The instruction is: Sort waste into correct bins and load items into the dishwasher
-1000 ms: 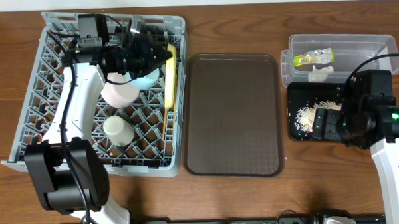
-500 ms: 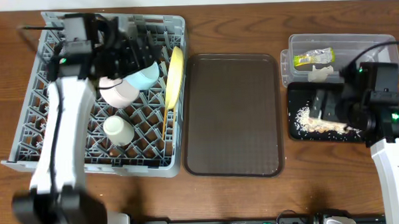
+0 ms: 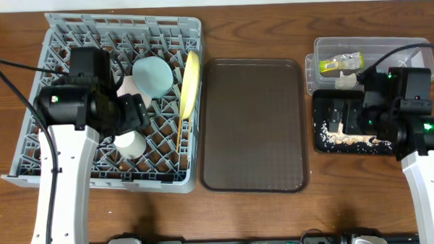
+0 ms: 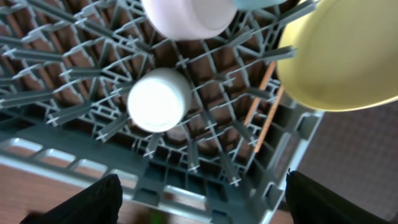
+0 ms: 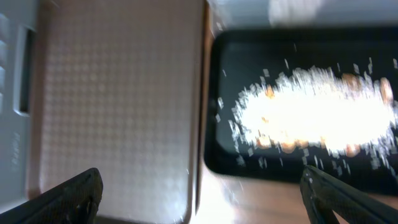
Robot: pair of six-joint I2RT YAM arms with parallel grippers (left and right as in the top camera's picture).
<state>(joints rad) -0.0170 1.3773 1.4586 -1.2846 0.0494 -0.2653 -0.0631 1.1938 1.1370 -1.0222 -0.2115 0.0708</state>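
Observation:
The grey dishwasher rack [image 3: 55, 41] holds the yellow plate [image 3: 191, 83] on its edge, the light blue bowl [image 3: 152, 75], the pinkish-white bowl [image 3: 131, 87], the white cup [image 3: 131, 143] and the chopsticks [image 3: 180, 134]. My left gripper [image 3: 133, 116] hovers open above the cup [image 4: 158, 99], holding nothing; its fingers [image 4: 87, 199] are spread wide over the middle of the rack. Over the black tray [image 3: 319, 104], my right gripper [image 3: 340, 121] is open and empty above the crumbs [image 5: 311, 115]. The clear tub [image 3: 410, 46] contains the wrapper [image 3: 341, 61] and the tissue [image 3: 348, 79].
The brown serving tray [image 3: 253, 124] lies between the rack and the two bins, and its edge [image 5: 118, 93] sits close to the black tray [image 5: 249, 50]. Bare wooden table runs along the front.
My left gripper opened, left the yellow plate in the rack and drew back toward the rack's front. My right gripper shifted a little over the black tray, still open.

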